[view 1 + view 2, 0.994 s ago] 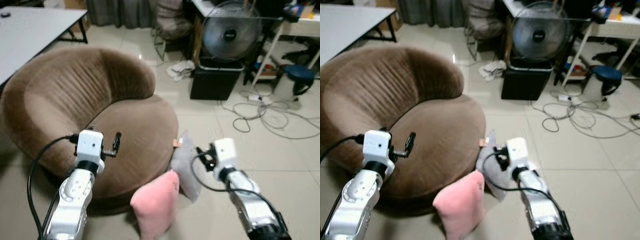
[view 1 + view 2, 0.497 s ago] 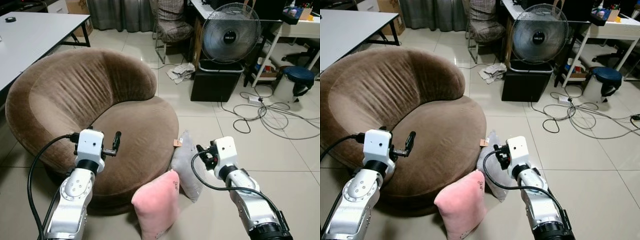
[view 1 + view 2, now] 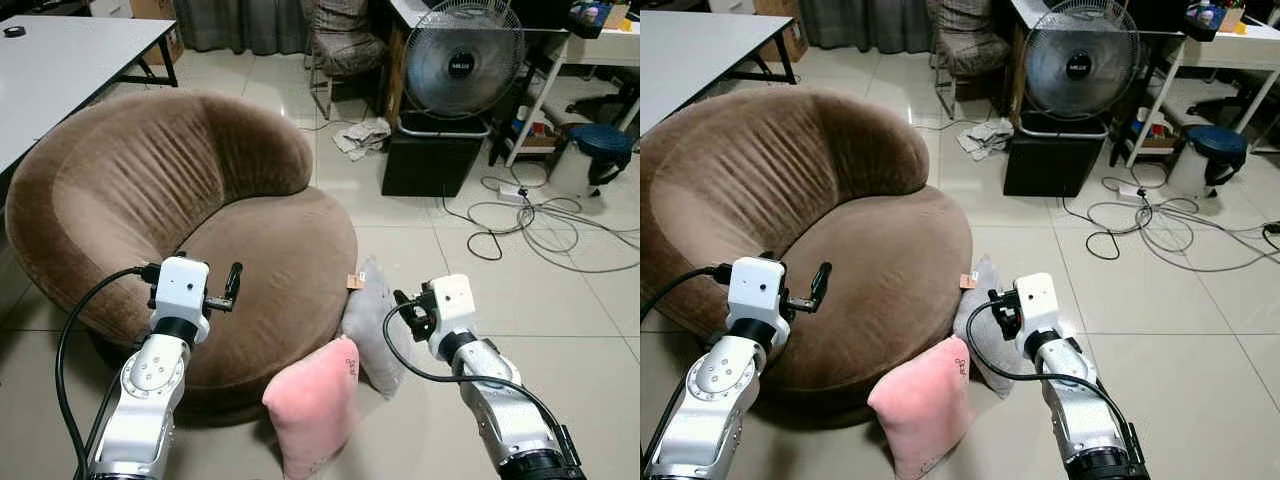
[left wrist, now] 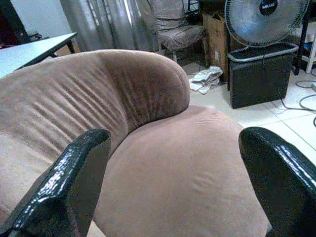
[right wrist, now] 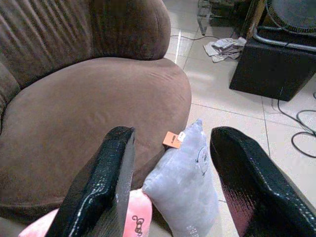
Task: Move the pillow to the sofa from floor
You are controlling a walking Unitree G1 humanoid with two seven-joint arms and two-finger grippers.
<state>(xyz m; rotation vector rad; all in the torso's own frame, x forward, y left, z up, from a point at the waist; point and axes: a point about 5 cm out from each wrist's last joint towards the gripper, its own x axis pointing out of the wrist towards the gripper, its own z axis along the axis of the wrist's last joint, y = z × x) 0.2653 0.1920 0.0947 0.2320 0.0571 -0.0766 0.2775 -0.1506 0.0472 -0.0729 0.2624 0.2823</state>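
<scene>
From the head views we see two pillows on the floor against the brown sofa [image 3: 190, 220]: the pink pillow [image 3: 312, 405] nearest us and the grey pillow [image 3: 372, 325] behind it. We should lower the right gripper [image 5: 173, 187] squarely over one. In its wrist view its fingers spread wide above both. In the left wrist view, the left gripper [image 4: 173, 182] gapes over the seat.

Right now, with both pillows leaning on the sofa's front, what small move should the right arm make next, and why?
Probably lower the right gripper onto the grey pillow. Its fingers are open and already frame that pillow, which stands on the floor against the brown sofa, farther than the pink pillow. The left gripper hangs open over the seat.
</scene>
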